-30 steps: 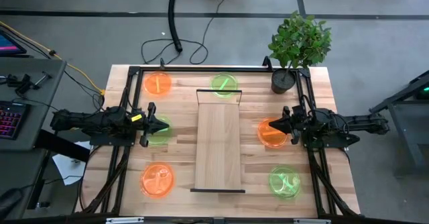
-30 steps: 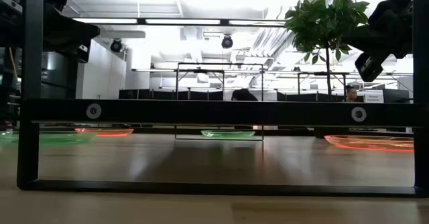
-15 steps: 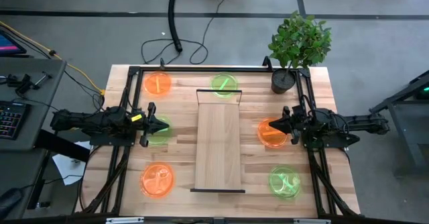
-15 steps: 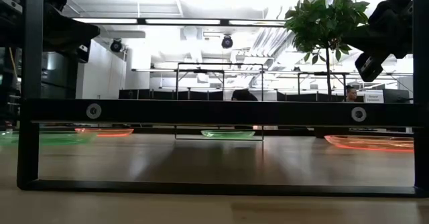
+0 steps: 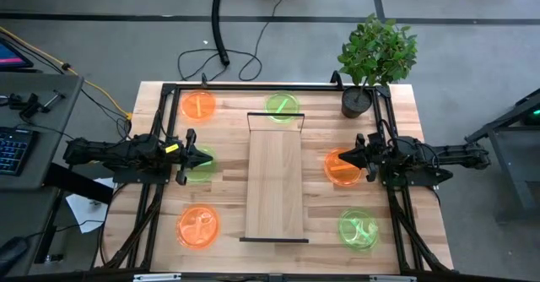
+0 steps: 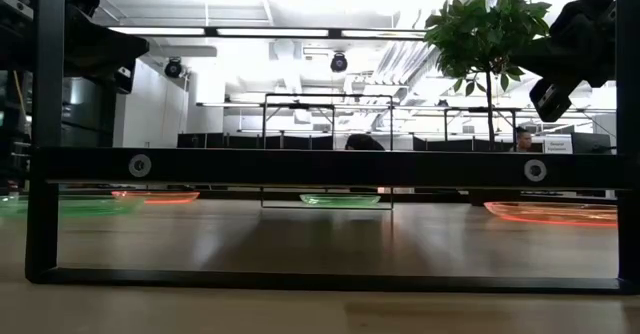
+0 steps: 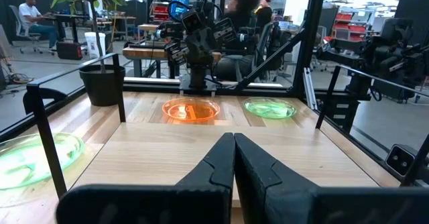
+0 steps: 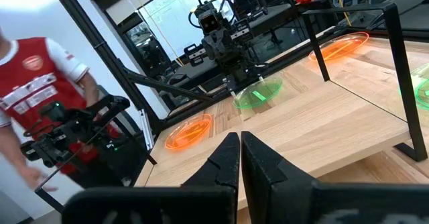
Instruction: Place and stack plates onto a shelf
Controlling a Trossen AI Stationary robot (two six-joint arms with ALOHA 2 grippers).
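Nothing has shifted over the last second: the long light-wood shelf (image 5: 273, 176) stays bare, and six translucent neon orange and green plates (image 5: 198, 226) ring it on the bench (image 5: 418, 223). Left claw (image 5: 206, 159) and right claw (image 5: 343, 158), both pressed together, hover over plates; stacking not begun.

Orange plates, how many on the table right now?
3. One at the far left corner, one at the near left, one right of the shelf under the right gripper. None stacked.

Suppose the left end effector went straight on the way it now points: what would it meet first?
Probably nothing low: the left end effector, hovering over a green plate, points across the shelf toward the right end effector. Heights are unclear.
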